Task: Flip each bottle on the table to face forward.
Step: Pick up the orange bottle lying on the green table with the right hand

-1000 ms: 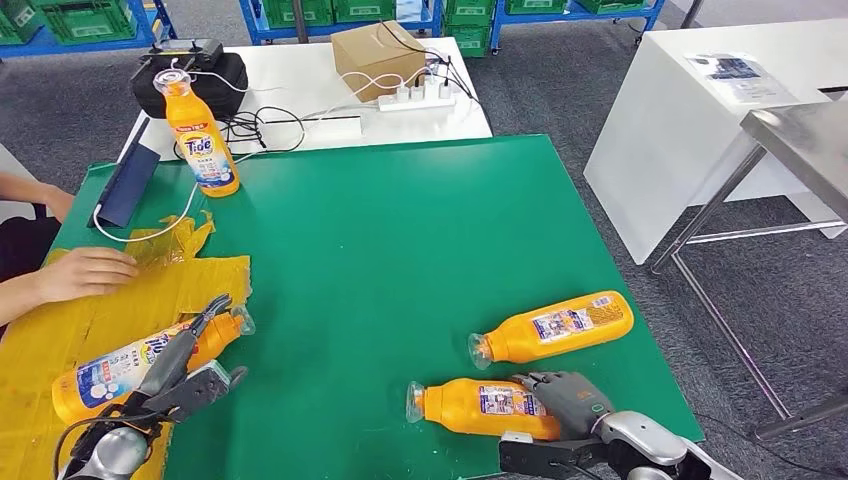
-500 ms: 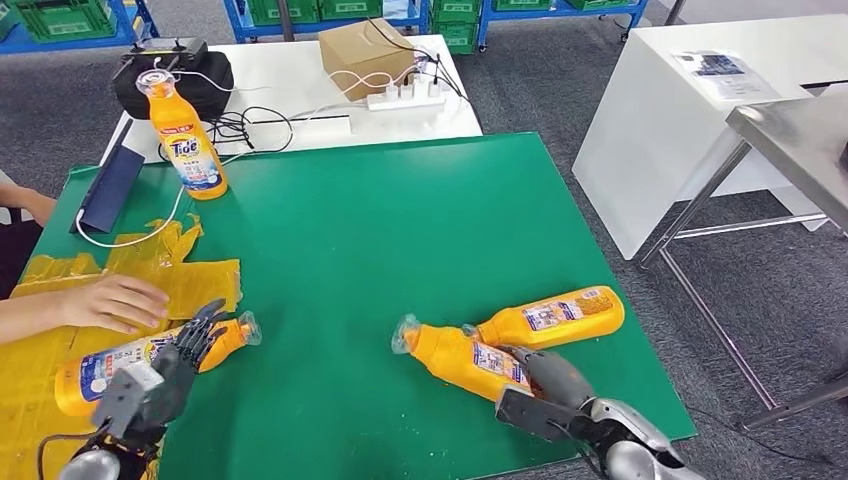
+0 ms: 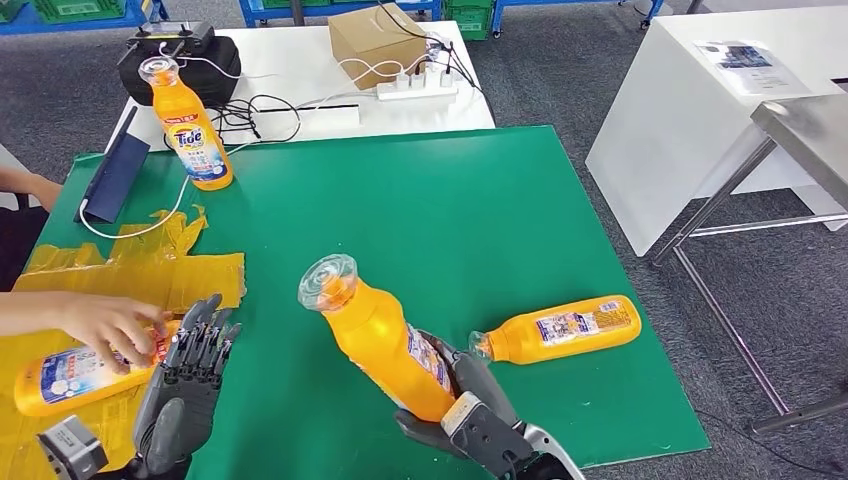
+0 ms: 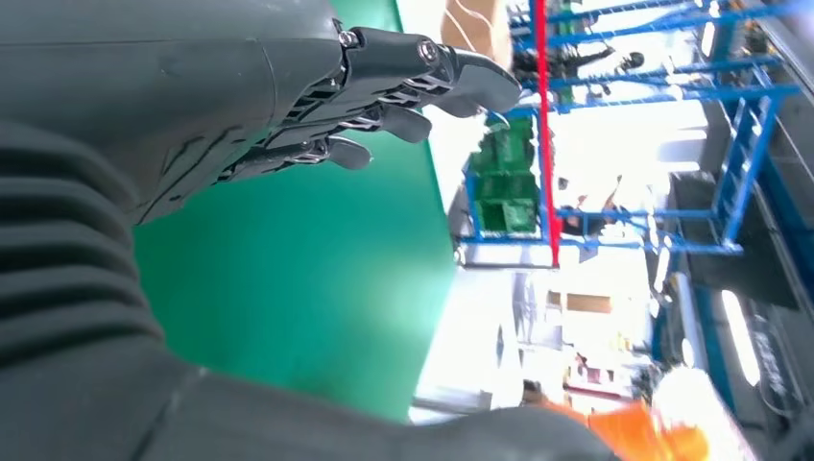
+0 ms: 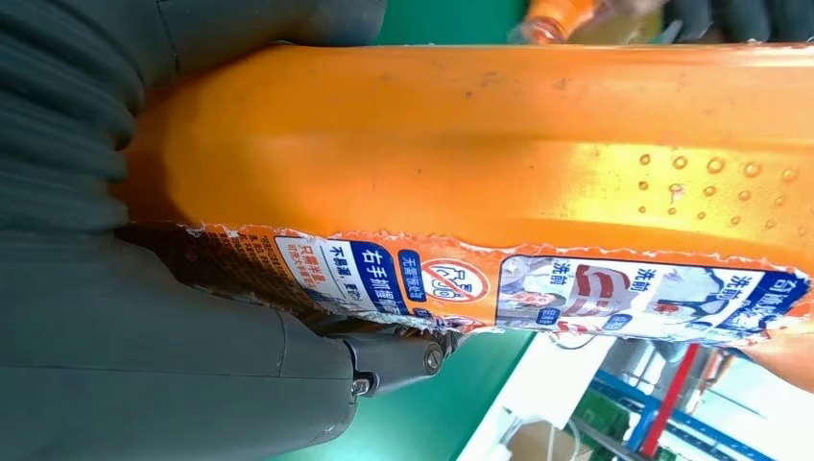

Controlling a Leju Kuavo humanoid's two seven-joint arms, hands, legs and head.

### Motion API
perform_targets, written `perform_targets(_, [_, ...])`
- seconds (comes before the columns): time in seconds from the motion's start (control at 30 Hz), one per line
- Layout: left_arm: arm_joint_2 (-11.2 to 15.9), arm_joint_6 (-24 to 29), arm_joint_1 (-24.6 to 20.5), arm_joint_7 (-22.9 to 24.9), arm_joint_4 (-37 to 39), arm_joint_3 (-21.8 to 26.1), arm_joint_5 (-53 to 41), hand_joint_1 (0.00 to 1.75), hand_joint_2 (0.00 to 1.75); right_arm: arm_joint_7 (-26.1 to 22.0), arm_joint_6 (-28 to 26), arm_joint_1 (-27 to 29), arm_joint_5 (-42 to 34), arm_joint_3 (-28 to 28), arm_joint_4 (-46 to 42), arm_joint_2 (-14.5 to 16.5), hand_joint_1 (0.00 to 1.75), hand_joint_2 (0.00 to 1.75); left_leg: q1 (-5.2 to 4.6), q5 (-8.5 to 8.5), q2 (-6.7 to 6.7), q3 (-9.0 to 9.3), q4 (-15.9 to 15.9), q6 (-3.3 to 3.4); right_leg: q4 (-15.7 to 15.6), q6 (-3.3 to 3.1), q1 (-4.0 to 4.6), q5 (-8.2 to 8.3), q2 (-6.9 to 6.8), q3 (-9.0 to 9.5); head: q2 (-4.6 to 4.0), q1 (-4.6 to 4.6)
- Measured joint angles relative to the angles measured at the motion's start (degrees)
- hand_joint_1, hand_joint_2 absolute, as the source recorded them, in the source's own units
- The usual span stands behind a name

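My right hand (image 3: 462, 398) grips an orange detergent bottle (image 3: 378, 338) and holds it raised and tilted above the green table (image 3: 400, 230), clear cap up; its back label (image 5: 538, 288) faces the wrist camera. A second orange bottle (image 3: 560, 332) lies on its side just right of it. A third bottle (image 3: 70, 372) lies on yellow sheets at the left under a person's hand (image 3: 110, 328). My left hand (image 3: 190, 375) hovers beside that bottle with fingers (image 4: 422, 82) spread, holding nothing. A fourth bottle (image 3: 190, 125) stands upright at the far left.
Crumpled yellow plastic sheets (image 3: 150, 270) cover the table's left side. A dark tablet (image 3: 110, 175) with a white cable lies at the far left corner. Behind stand a white table with a cardboard box (image 3: 375, 40), power strip and black bag. White furniture stands right.
My right hand has lifted its bottle off the table from lying to tilted upright. My left hand has risen away from the left bottle and turned; the person's hand now rests on it. The camera shifted.
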Motion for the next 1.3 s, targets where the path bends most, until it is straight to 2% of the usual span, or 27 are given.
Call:
perform_targets(0.27, [-0.21, 2.45, -0.15, -0.85, -2.77, -5.73, -3.43, 0.00, 1.75, 2.40, -0.73, -1.00, 1.22, 5.19, 1.04, 1.67, 1.75, 1.75, -0.03, 0.00, -0.02, -0.02, 0.00, 0.00, 0.00, 0.00, -0.04, 0.00, -0.02, -0.02, 0.00, 0.00])
perform_targets(0.43, [-0.20, 2.84, -0.22, -1.10, -2.96, -7.39, -3.69, 0.00, 1.75, 2.62, -0.84, -1.35, 1.25, 6.71, 1.92, 1.88, 1.75, 1.75, -0.03, 0.00, -0.02, -0.04, 0.00, 0.00, 0.00, 0.00, -0.04, 0.00, -0.02, -0.02, 0.00, -0.01])
perform_targets(1.3, [-0.19, 2.98, -0.23, -1.26, -3.05, -8.30, -3.69, 0.00, 1.75, 2.63, -0.86, -1.84, 1.25, 7.50, 2.69, 1.90, 1.75, 1.75, -0.04, 0.00, -0.02, -0.05, 0.00, 0.00, 0.00, 0.00, -0.04, 0.00, -0.02, -0.03, 0.00, -0.01])
